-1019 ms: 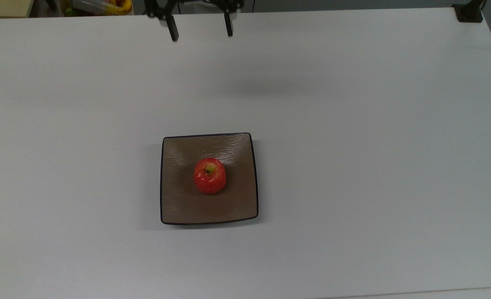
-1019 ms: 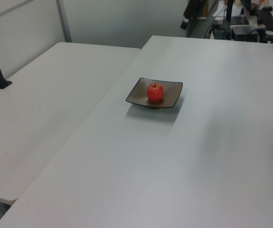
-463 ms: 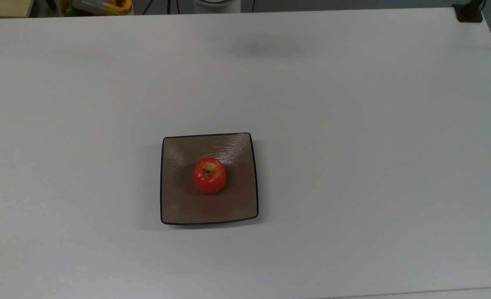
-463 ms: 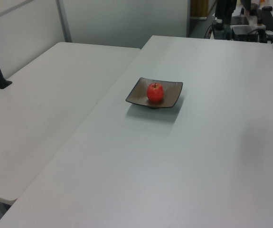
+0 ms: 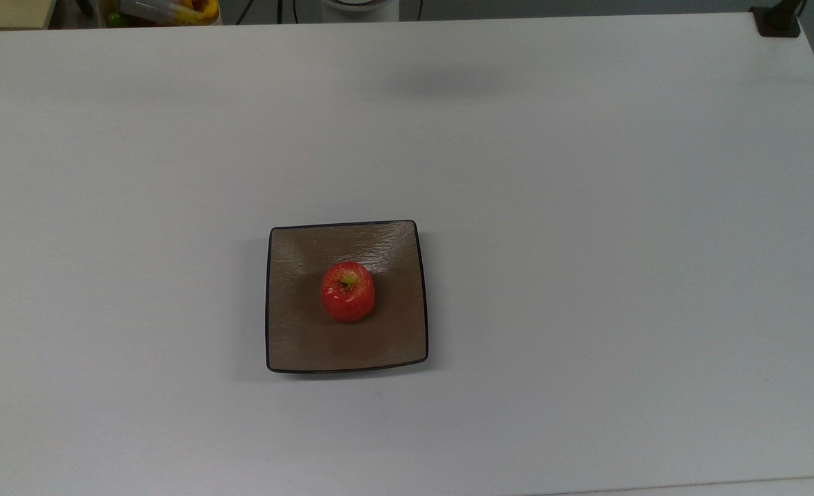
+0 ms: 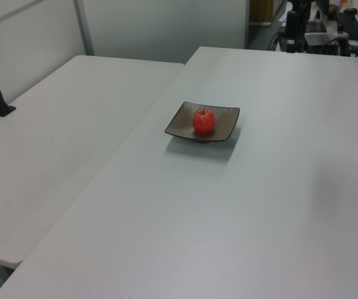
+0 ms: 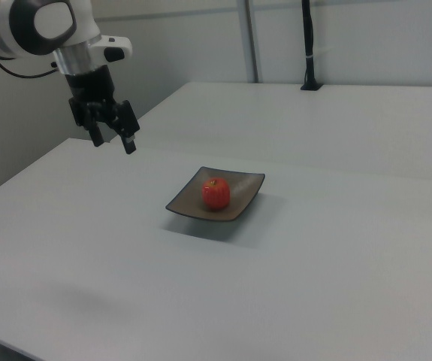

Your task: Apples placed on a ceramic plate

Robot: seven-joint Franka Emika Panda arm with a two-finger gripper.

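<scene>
You see the apple [image 5: 348,292] sitting upright at the middle of the ceramic plate [image 5: 297,344], stem dimple up, a bit below and left of the top view's centre. In the left view the same apple [image 6: 203,121] and plate [image 6: 179,124] sit just above the frame's middle; in the right view the apple [image 7: 216,193] rests on the plate [image 7: 185,203] at mid-frame. The plate lies flat on the white surface [image 5: 586,241].

Your end effector [image 7: 113,141] hangs in the right view's upper left, above the surface, well apart from the plate and touching nothing. Its two dark fingers [image 7: 129,142] point down with a clear gap between them: released, holding nothing.

A black post [image 7: 307,45] stands at the right view's top, on the far side of the surface.
</scene>
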